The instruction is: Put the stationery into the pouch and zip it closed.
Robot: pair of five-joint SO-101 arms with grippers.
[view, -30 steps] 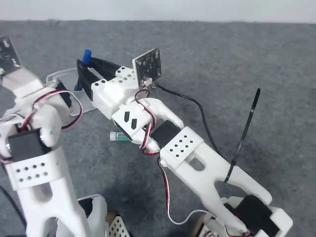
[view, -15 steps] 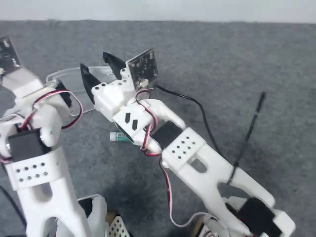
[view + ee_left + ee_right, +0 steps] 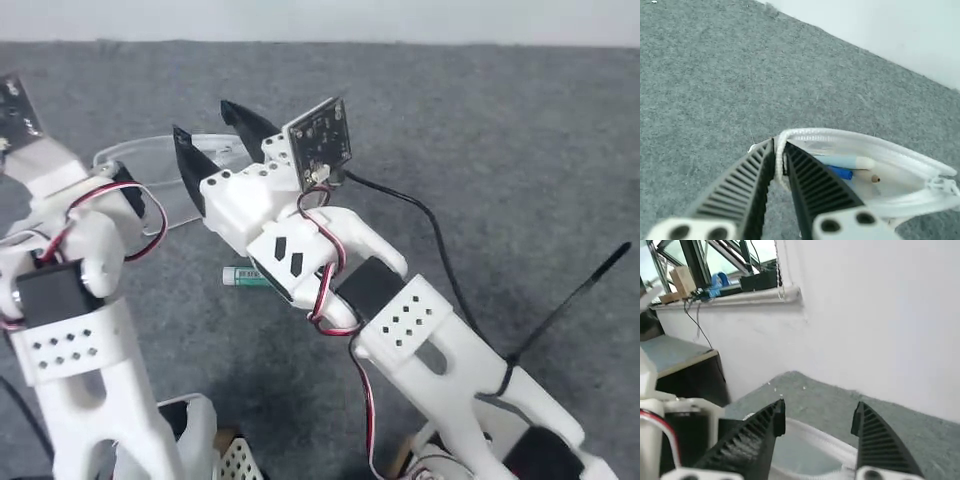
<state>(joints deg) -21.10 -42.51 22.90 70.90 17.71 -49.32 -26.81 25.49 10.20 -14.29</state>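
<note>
A clear pouch (image 3: 880, 175) with a white zipper is held open above the grey carpet. Inside it are a blue pen (image 3: 840, 172), a pale marker (image 3: 847, 161) and a pencil tip. My left gripper (image 3: 779, 167) is shut on the pouch's zipper rim at one end. My right gripper (image 3: 215, 140) hangs open just above the pouch (image 3: 140, 160), with nothing between its fingers. In the right wrist view the right gripper (image 3: 817, 422) stands part open over the pouch rim (image 3: 812, 437). A green-and-white marker (image 3: 243, 277) lies on the carpet beside the right arm.
The left arm's white body (image 3: 70, 300) stands at the near left, close to the pouch. A black cable (image 3: 420, 215) and a black zip tie (image 3: 575, 300) trail from the right arm. Open carpet (image 3: 500, 130) stretches to the far right.
The right gripper was shut on a blue-capped pen over the pouch; it has opened, the pen is gone from it, and the arm has shifted slightly right.
</note>
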